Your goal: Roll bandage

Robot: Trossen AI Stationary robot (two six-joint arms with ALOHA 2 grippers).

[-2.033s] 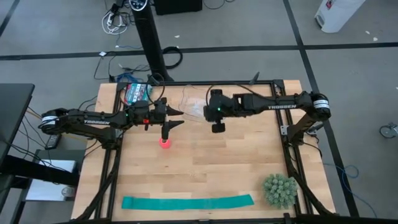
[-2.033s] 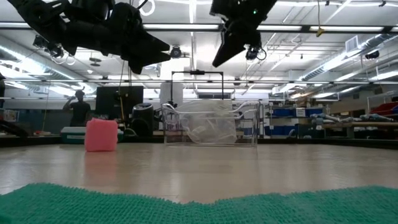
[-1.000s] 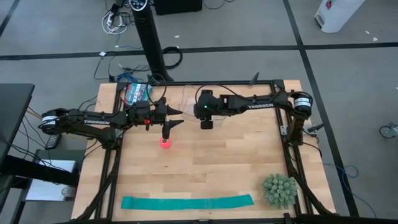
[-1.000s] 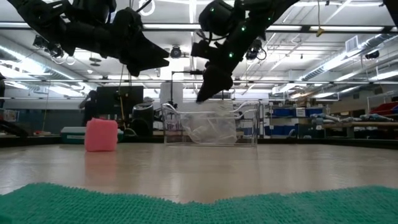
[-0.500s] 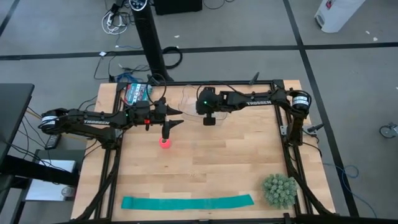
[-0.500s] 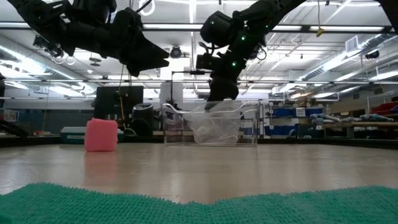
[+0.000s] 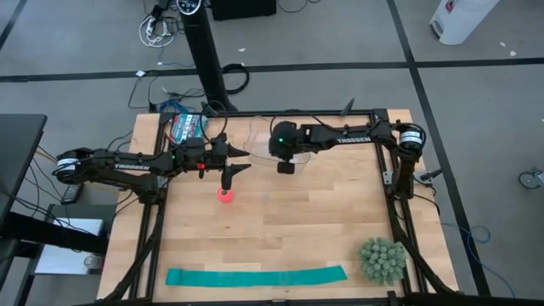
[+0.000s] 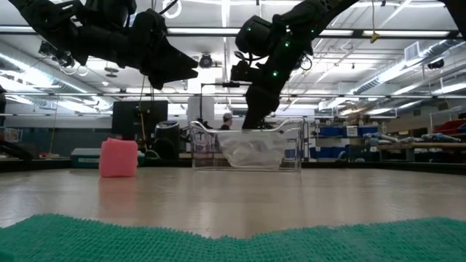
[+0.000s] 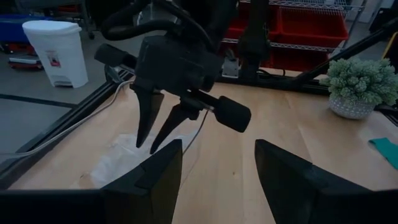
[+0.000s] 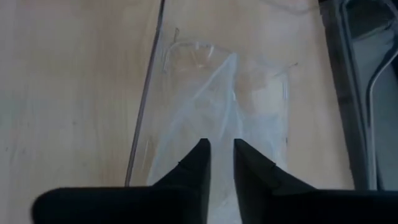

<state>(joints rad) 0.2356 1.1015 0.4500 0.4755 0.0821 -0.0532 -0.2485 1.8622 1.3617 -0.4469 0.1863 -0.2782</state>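
Looking straight down, the bandage (image 7: 224, 196) is a compact pink roll standing on end on the tabletop (image 7: 323, 229), below the left gripper (image 7: 235, 160), fingers wide. Low view: roll axis upright. Right wrist view: right gripper (image 10: 217, 152) fingers narrow over a clear bag (image 10: 211, 93).

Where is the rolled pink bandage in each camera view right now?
High view: bandage upper-left of centre, just below the left tool.
Low view: at left, upright on the table.
Left wrist view: not in it.
Right wrist view: not in it.
Shared landmark: the clear plastic container.
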